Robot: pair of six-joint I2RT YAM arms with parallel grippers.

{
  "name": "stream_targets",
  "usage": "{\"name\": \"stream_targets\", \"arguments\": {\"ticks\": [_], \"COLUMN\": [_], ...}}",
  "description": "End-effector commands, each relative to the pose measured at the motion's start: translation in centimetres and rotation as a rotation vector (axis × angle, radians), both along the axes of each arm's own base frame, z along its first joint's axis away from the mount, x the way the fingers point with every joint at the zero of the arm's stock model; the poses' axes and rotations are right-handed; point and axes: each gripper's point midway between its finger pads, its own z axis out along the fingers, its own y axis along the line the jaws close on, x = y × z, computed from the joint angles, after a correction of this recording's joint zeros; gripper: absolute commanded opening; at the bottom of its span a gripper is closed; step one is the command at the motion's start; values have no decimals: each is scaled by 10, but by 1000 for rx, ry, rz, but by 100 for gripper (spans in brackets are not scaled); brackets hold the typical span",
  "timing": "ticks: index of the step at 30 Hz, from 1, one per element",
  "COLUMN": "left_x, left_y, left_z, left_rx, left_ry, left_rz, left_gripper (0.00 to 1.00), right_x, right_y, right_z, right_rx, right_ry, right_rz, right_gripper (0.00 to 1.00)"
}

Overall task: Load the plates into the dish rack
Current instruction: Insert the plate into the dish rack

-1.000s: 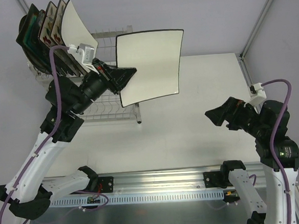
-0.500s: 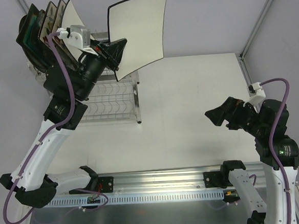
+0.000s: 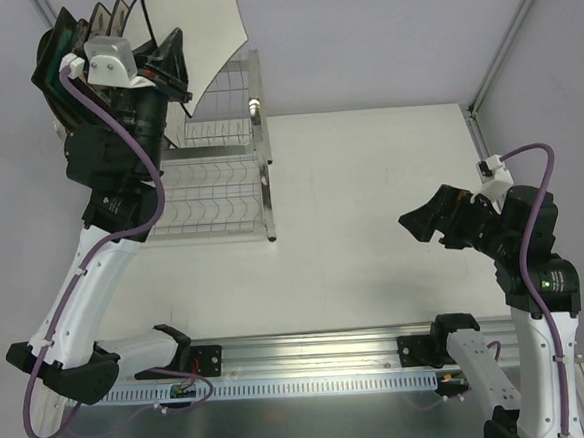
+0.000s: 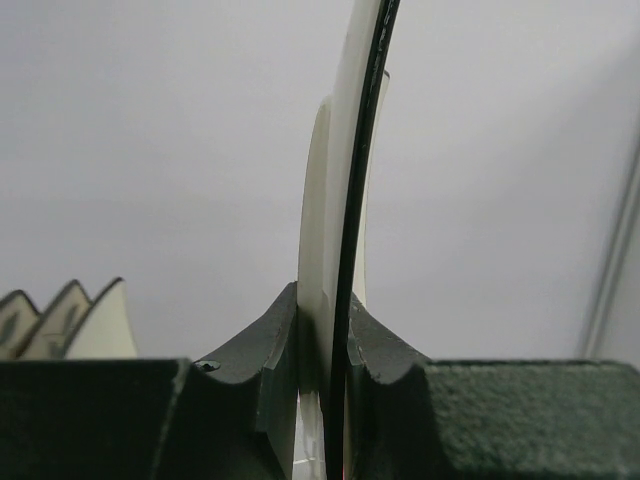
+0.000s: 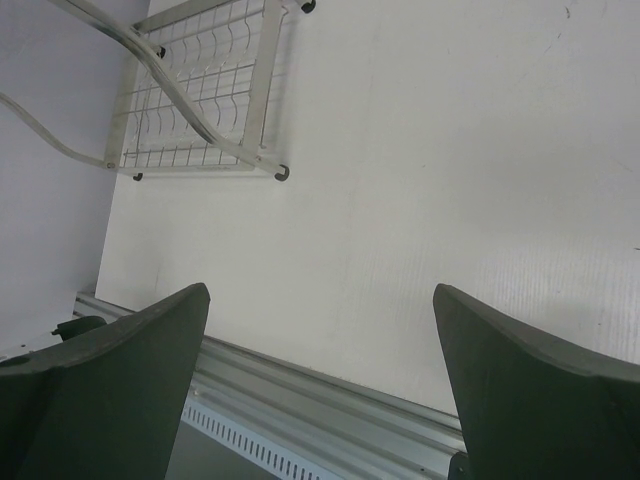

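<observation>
My left gripper (image 3: 175, 71) is shut on the lower edge of a cream-white plate with a thin dark rim (image 3: 199, 30), held upright high over the back of the silver wire dish rack (image 3: 224, 174). In the left wrist view the plate (image 4: 345, 150) shows edge-on, pinched between the two fingers of the gripper (image 4: 325, 305). Other plates (image 3: 69, 44) stand on edge in the rack's upper left, partly hidden by the arm; their tips (image 4: 70, 320) show in the left wrist view. My right gripper (image 3: 418, 225) hangs open and empty over the table's right side.
The rack's front tiers (image 3: 221, 204) show bare wire prongs. In the right wrist view, the rack's corner (image 5: 200, 90) lies far to the upper left, with white table (image 5: 420, 150) between. A metal rail (image 3: 311, 353) runs along the near edge.
My left arm has lifted and swung the plate up and to the left, from beside the rack to above its back. The right arm has hardly moved.
</observation>
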Motion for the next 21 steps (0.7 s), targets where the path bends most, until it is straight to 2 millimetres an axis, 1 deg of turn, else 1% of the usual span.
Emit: {"name": "stream_targets", "arguments": {"ticks": [1,4,5,7,16,21], "left_x": [-62,-52,-48,-46,-9,0], "left_y": [63,73,73,77,78,80], "left_z": [88,82,78,76,48,40], "left_rx": [-206,-208,-204,-213,-149,-129], "left_ry": [-351,-351,-349,-370,-340,-334], "left_rz": [104,163,177,210,346,397], "left_gripper": [0,0,0,0,0,0], "right_x": [1,2,3,4,8,11], "right_y": [1,1,1,0,-1,-1], "right_z": [11,10,9,7,2,0], "right_rx": [-24,-30,-29,-35,-46,-48], "right_ry": [-34,-31,-24,-19,-1,7], "right_rz": [25,29,28,30,30,34], "right_gripper": [100,100,100,100,100,100]}}
